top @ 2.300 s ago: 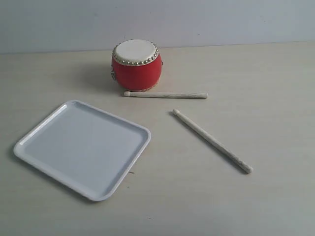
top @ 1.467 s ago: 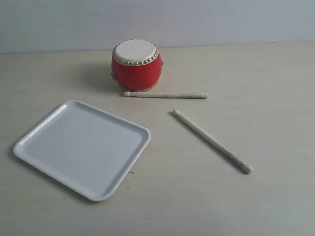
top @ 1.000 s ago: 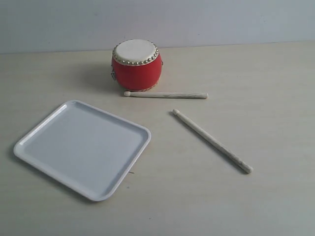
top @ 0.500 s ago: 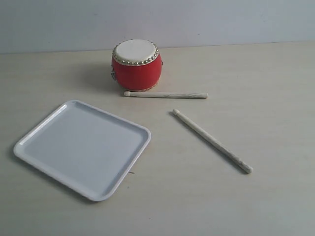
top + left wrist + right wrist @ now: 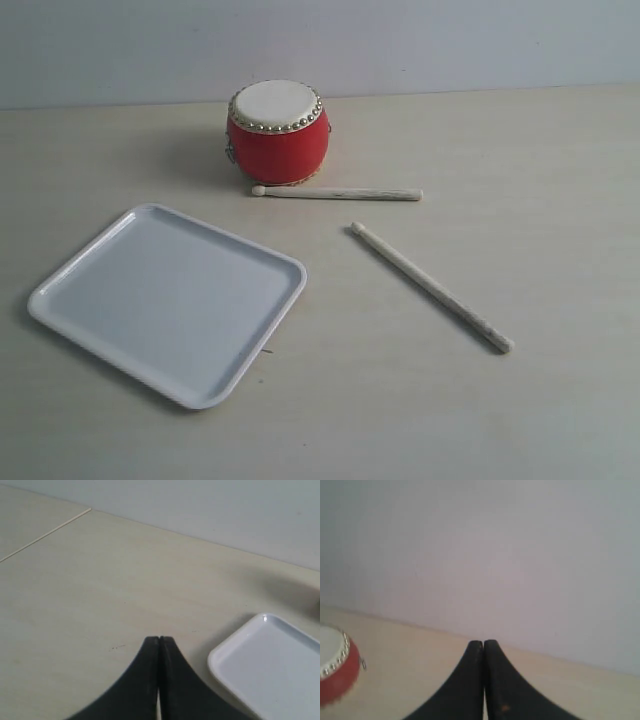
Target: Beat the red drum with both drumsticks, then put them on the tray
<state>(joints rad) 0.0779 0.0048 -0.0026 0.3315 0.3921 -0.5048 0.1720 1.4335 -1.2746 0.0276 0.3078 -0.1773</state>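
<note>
The red drum (image 5: 278, 132) stands upright at the back of the table, cream skin up; its edge also shows in the right wrist view (image 5: 334, 672). One drumstick (image 5: 337, 193) lies flat just in front of the drum. The other drumstick (image 5: 431, 287) lies diagonally to the right of the white tray (image 5: 70, 278), whose corner shows in the left wrist view (image 5: 220, 659). Neither arm appears in the exterior view. My left gripper (image 5: 159, 639) is shut and empty above bare table beside the tray corner. My right gripper (image 5: 483, 643) is shut and empty, off to the side of the drum.
The pale table (image 5: 500, 150) runs back to a plain grey wall (image 5: 450, 40). A thin seam line (image 5: 45, 532) crosses the table in the left wrist view.
</note>
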